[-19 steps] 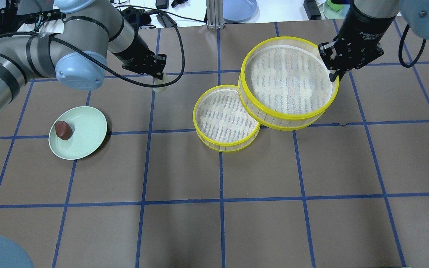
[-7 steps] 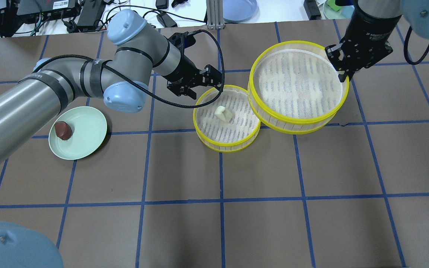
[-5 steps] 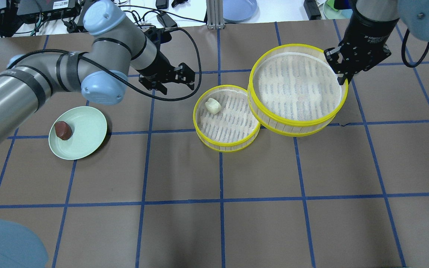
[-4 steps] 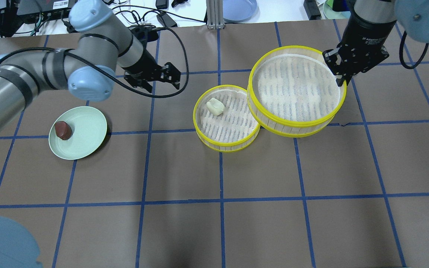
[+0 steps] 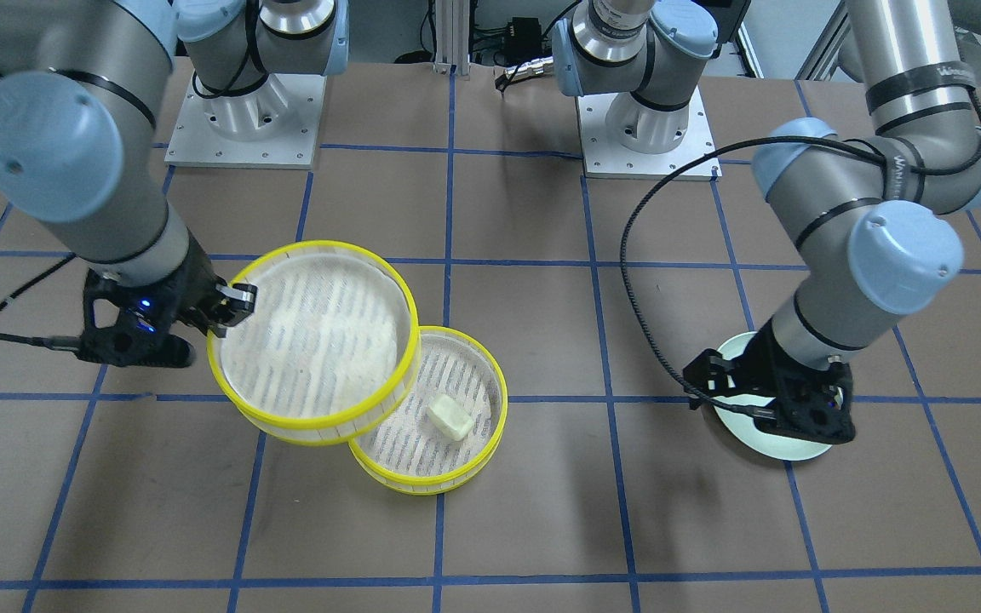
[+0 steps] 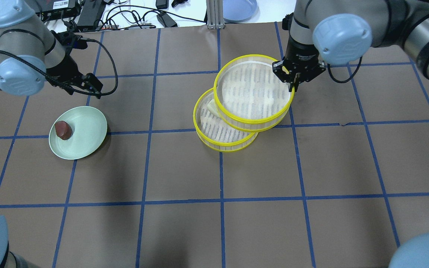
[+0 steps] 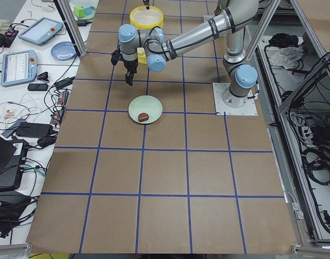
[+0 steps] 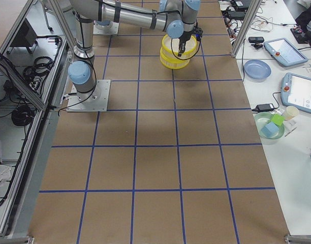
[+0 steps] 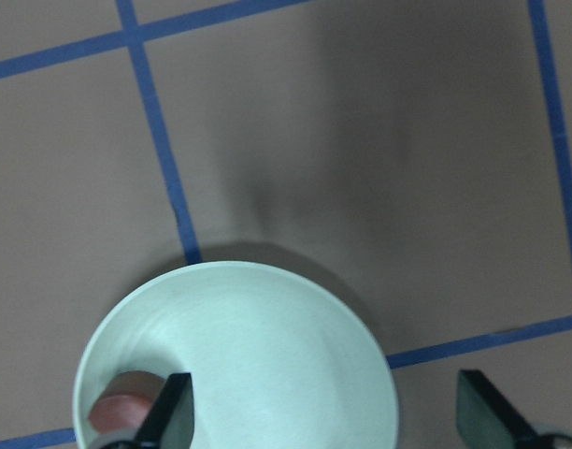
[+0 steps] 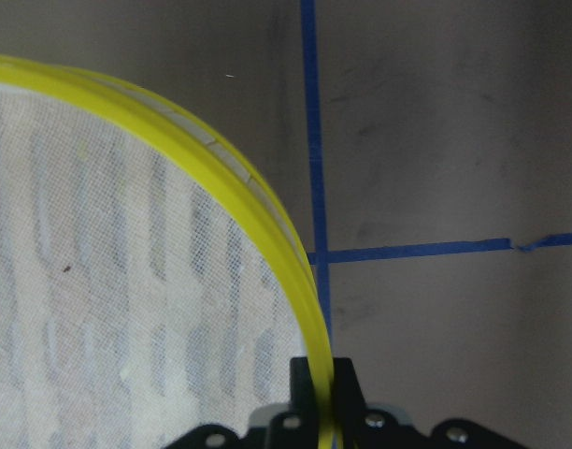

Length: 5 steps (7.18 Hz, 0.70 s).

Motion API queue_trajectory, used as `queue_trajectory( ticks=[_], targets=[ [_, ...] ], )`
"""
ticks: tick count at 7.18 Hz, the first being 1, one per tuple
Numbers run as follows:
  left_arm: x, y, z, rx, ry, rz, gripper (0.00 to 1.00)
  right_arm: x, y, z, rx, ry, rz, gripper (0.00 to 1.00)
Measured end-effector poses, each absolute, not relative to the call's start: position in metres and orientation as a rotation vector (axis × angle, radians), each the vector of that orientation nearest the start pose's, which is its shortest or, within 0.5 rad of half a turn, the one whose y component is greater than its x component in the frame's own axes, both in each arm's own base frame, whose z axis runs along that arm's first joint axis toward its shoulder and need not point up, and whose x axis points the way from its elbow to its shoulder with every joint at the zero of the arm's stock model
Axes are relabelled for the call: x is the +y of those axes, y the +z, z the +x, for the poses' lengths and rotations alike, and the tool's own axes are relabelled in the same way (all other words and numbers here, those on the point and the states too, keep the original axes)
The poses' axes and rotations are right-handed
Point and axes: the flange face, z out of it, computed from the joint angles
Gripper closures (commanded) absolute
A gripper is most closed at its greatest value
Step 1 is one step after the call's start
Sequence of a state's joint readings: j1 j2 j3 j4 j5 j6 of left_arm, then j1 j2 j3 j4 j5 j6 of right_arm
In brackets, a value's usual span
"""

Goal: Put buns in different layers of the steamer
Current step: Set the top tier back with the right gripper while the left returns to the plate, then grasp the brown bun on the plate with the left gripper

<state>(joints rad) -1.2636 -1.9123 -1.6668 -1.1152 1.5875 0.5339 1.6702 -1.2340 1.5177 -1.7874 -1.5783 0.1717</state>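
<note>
My right gripper (image 6: 292, 82) is shut on the yellow rim of the upper steamer layer (image 6: 251, 91) and holds it tilted, overlapping the lower layer (image 6: 222, 131). The right wrist view shows the rim (image 10: 295, 281) clamped between the fingers. The cream-white bun (image 5: 448, 417) lies in the lower layer, partly covered from overhead (image 6: 212, 107). The dark reddish-brown bun (image 6: 63, 129) sits on the pale green plate (image 6: 88, 130). My left gripper (image 6: 92, 86) is open and empty above the plate's far side; its wrist view shows the plate (image 9: 258, 355) and the brown bun (image 9: 122, 412) by one finger (image 9: 172, 412).
Brown table cover with a blue tape grid. Cables, tablets and a blue plate (image 6: 238, 8) lie beyond the far edge. The two arm bases (image 5: 243, 111) stand on the robot's side.
My left gripper let the cream-white bun go into the lower layer, then moved left toward the plate. My right gripper carried the upper layer left, over the lower layer.
</note>
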Motion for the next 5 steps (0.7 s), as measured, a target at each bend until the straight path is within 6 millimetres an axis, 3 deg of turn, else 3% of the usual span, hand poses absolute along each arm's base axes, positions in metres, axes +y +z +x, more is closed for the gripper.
queue_trajectory(
  ticks=[3, 5],
  targets=[
    [-0.602, 0.256, 0.111, 3.070, 0.143, 0.311, 0.00, -0.597, 0.318, 0.235, 3.132, 0.081, 0.094, 1.00],
    [-0.601, 0.228, 0.127, 3.071, 0.229, 0.270, 0.00, -0.595, 0.304, 0.245, 3.160, 0.100, 0.069, 1.00]
  ],
)
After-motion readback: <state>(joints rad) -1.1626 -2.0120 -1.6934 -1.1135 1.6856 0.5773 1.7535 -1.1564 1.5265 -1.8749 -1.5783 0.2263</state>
